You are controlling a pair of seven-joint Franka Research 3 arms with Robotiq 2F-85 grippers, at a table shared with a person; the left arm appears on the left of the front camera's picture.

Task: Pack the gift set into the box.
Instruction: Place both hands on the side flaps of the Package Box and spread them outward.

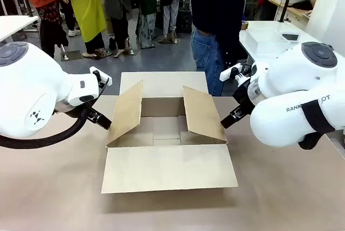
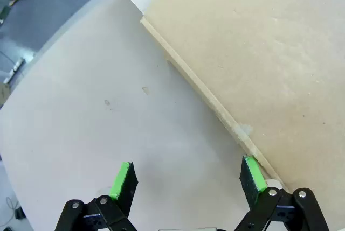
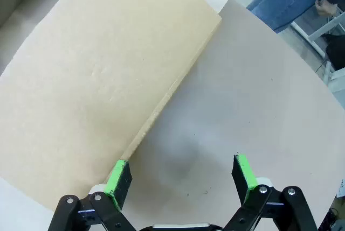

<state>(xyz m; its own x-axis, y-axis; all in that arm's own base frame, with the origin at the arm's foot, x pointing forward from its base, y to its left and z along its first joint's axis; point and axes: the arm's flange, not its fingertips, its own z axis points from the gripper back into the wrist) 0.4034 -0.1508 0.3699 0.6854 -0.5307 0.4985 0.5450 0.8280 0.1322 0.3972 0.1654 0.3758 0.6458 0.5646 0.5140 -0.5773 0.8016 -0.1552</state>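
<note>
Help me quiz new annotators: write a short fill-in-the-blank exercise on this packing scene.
The box has its near flap sticking out ____ the table.
The left gripper is by the box's ____ side flap.
The right gripper is ____, with nothing between its green pads.
The person at the table's far side wears blue ____.
Missing words: above; left; open; jeans.
</note>
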